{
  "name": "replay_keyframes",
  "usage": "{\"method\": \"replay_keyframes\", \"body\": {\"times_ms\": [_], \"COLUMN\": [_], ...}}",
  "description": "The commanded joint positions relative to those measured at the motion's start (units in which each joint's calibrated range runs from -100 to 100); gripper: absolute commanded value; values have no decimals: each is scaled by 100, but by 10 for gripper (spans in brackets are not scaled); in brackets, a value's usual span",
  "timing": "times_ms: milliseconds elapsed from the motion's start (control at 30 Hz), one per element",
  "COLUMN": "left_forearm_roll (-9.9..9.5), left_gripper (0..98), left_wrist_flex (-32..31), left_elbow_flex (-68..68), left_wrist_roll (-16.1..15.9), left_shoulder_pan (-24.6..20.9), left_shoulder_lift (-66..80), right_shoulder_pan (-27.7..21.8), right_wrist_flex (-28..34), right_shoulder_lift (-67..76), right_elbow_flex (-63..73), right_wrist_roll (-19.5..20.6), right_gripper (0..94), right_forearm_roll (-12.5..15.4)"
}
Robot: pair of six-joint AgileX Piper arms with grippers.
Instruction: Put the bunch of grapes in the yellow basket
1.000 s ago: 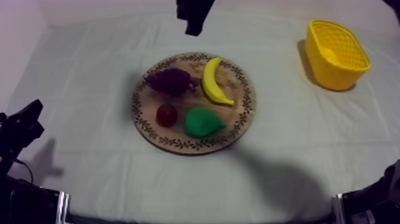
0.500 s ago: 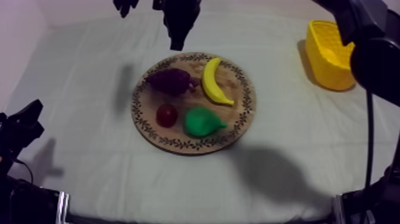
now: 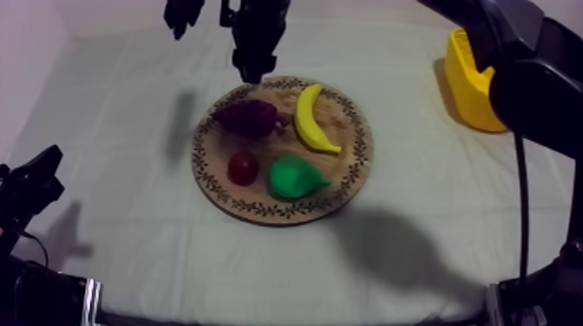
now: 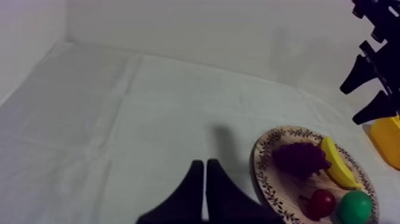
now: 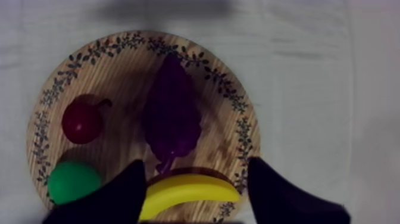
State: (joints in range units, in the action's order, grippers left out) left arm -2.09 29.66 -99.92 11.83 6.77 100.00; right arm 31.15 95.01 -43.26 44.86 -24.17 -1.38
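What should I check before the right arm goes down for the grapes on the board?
1. Right tool open: ok.
2. Right tool lined up over the bunch of grapes: ok.
3. Grapes apart from the banana: cannot tell; the stem end is very close.
4. Grapes resting on the wooden board: ok.
5. Left tool out of the way: ok; shut, off the board.
6. Yellow basket empty: cannot tell; partly hidden.

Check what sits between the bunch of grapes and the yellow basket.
Top view: the banana, beside the bunch of grapes on the wooden board; then bare cloth up to the yellow basket.
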Motion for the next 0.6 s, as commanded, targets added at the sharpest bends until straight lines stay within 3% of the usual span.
{"method": "replay_keyframes", "body": {"times_ms": [0,567], "left_forearm_roll": [2,2], "left_gripper": [1,1], "left_wrist_flex": [0,0], "left_elbow_flex": [3,3], "left_wrist_roll": [1,1], "left_shoulder_pan": [0,0], "left_shoulder_lift": [0,0], "right_shoulder_pan": [5,-37], "right_wrist_flex": [-67,-31], "right_shoulder_lift": [-14,-872], "right_elbow_flex": [-52,188], "right_wrist_roll": [-17,-262], "right_gripper": [607,638], "right_forearm_roll": [9,163]}}
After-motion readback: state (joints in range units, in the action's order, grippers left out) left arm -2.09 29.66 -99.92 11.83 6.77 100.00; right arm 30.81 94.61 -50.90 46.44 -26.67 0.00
